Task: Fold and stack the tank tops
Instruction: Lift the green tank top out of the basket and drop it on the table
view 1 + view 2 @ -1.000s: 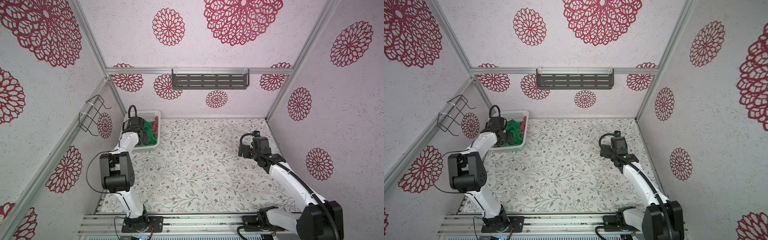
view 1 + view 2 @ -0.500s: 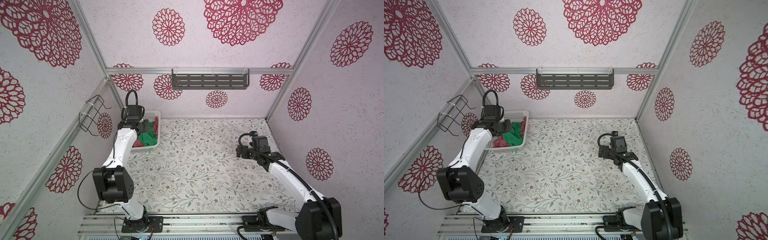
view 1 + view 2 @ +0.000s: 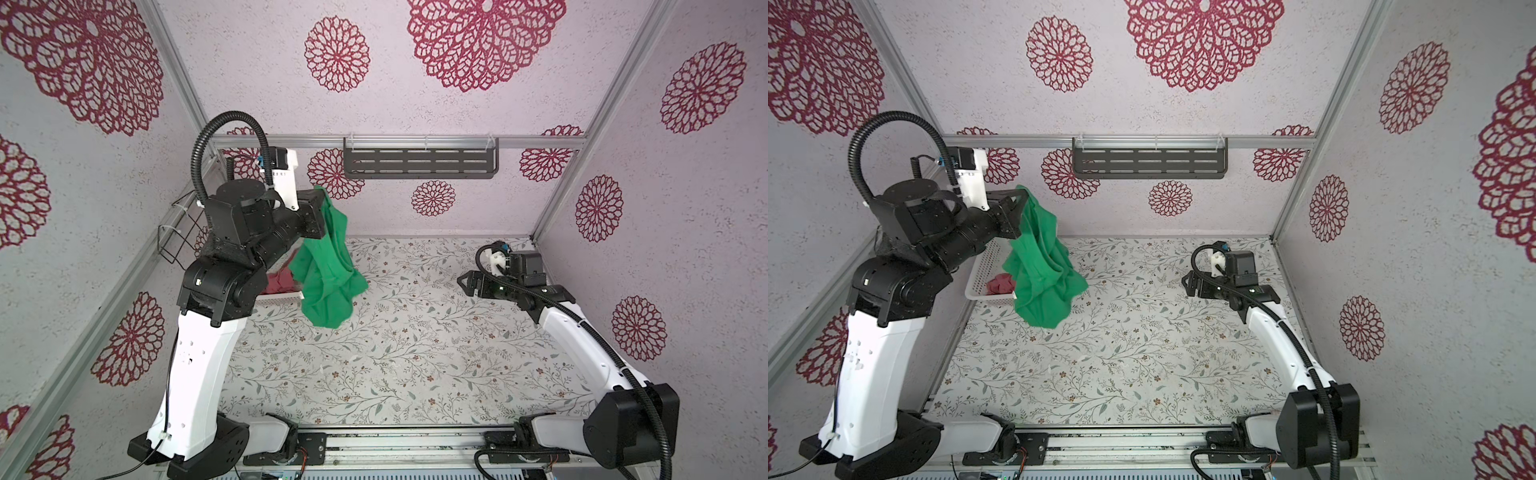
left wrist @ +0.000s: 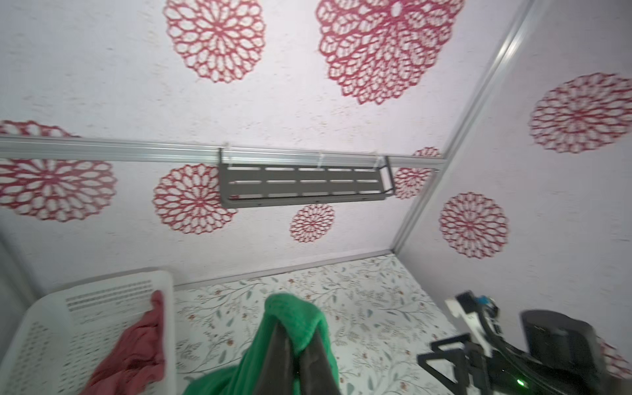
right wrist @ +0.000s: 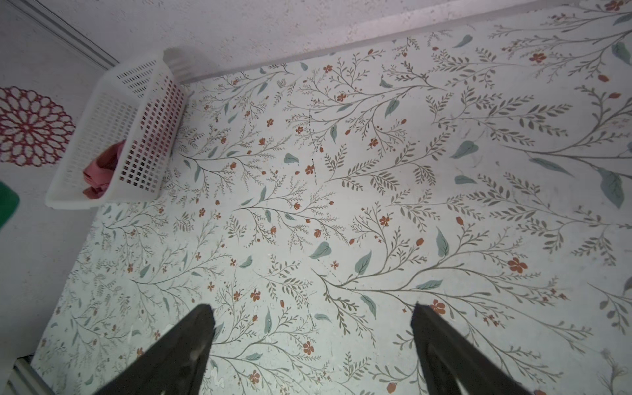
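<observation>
The green top (image 3: pixel 328 282) is pinched in the tightly closed left gripper (image 4: pixel 297 342) and hung above the tabletop (image 3: pixel 415 340) beside the basket (image 5: pixel 102 201) holding the pink top (image 3: pixel 1000 286), the right gripper (image 5: pixel 313 309) is spread empty, and a crumpled landing could be caused by that single bunched grip.

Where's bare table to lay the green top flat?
Middle and front of the table are bare, from the hanging green top across to the right gripper. Crowded only at the far left corner: basket holding the pink top.
</observation>
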Robot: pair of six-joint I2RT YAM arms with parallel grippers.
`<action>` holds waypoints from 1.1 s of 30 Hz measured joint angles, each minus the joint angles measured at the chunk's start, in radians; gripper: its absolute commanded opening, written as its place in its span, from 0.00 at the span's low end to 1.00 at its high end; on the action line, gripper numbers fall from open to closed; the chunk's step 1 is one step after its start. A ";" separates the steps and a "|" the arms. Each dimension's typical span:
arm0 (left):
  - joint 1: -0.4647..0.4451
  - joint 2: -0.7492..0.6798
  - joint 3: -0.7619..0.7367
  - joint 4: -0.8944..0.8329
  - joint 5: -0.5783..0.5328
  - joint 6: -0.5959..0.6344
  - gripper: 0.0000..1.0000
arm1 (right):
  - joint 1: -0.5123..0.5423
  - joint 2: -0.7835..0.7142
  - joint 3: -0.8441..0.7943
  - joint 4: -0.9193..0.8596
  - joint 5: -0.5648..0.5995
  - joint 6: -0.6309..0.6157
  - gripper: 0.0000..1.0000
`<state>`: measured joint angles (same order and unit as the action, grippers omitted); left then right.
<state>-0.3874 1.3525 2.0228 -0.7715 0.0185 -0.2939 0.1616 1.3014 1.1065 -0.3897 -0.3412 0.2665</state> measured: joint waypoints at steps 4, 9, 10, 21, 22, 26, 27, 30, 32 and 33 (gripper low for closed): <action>-0.005 0.036 -0.131 0.105 0.100 -0.065 0.00 | -0.035 0.000 0.013 -0.064 -0.008 -0.003 0.92; -0.005 0.219 -0.307 0.270 0.219 -0.143 0.09 | -0.039 -0.001 0.007 -0.163 0.060 -0.011 0.93; -0.005 0.282 -0.327 0.286 0.238 -0.151 0.21 | -0.039 -0.003 0.000 -0.177 0.078 -0.012 0.93; 0.042 0.393 -0.467 0.247 0.131 -0.163 0.69 | 0.056 -0.048 -0.156 -0.201 0.182 0.021 0.88; 0.043 0.346 -0.505 0.238 0.107 -0.171 0.66 | 0.071 -0.042 -0.165 -0.192 0.182 0.029 0.87; -0.011 0.127 -0.737 0.246 0.047 -0.271 0.53 | 0.103 0.016 -0.168 -0.126 0.180 0.077 0.82; -0.047 0.090 -0.794 0.255 0.034 -0.310 0.50 | 0.103 0.037 -0.166 -0.106 0.180 0.092 0.81; -0.174 0.066 -0.931 0.291 0.005 -0.421 0.44 | 0.106 0.105 -0.144 -0.066 0.183 0.121 0.79; -0.246 0.109 -0.982 0.305 -0.006 -0.486 0.43 | 0.109 0.143 -0.121 -0.041 0.188 0.130 0.77; -0.275 0.147 -0.996 0.307 -0.009 -0.518 0.42 | 0.110 0.157 -0.113 -0.028 0.189 0.136 0.77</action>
<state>-0.6624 1.4994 1.0271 -0.4641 0.0097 -0.8116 0.2718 1.4582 0.9939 -0.4179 -0.1520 0.4026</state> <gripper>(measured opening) 0.431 0.775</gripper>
